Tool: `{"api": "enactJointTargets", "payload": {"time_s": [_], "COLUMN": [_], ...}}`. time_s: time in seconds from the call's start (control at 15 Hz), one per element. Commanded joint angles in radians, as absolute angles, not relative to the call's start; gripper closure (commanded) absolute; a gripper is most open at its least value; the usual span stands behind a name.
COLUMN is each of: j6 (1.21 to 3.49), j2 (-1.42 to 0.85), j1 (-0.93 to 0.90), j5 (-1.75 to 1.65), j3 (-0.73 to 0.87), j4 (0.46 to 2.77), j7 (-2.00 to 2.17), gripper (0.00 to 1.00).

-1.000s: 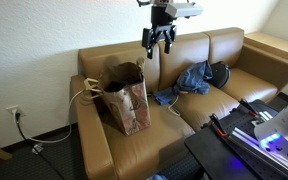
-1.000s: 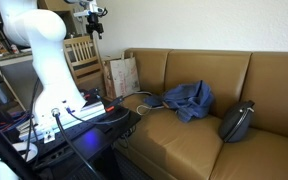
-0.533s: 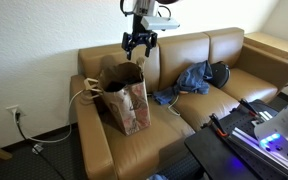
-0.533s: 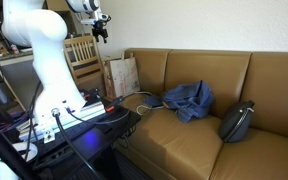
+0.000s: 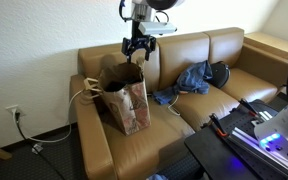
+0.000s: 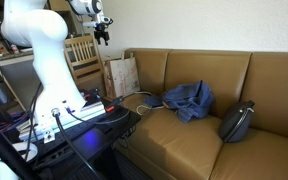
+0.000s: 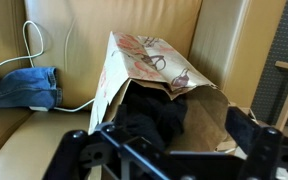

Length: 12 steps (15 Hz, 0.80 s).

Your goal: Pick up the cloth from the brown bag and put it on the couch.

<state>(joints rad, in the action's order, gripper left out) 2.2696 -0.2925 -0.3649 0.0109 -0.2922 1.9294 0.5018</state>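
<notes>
Above the brown bag [image 5: 129,105] | end effector [image 5: 136,52] jaws apart | dark cloth [image 7: 154,115] inside | bag print illegible

Tan leather couch [image 5: 234,85] spread below the fingers [image 5: 130,44], cream textured wall [image 5: 44,30] rose behind them, dark carpet [image 5: 44,150] lay far beneath, wooden end table [image 5: 269,43] stood well off to their side.

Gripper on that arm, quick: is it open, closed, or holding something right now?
Gripper: open, holding nothing, hovering above the brown bag.
</notes>
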Motion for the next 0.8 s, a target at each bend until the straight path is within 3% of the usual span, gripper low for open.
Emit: {"api": "enactJointTargets", "payload": {"time_s": [0.0,0.73], "j6": [2.268,2.295], "j2": [-0.340,-0.278], "j1": [-0.384,-0.396], "j5": [0.007,0.007], "j3": [-0.253,-0.241], "j4": [1.899,1.909], "j7": [0.515,0.532], "gripper": [0.00,0.00]}}
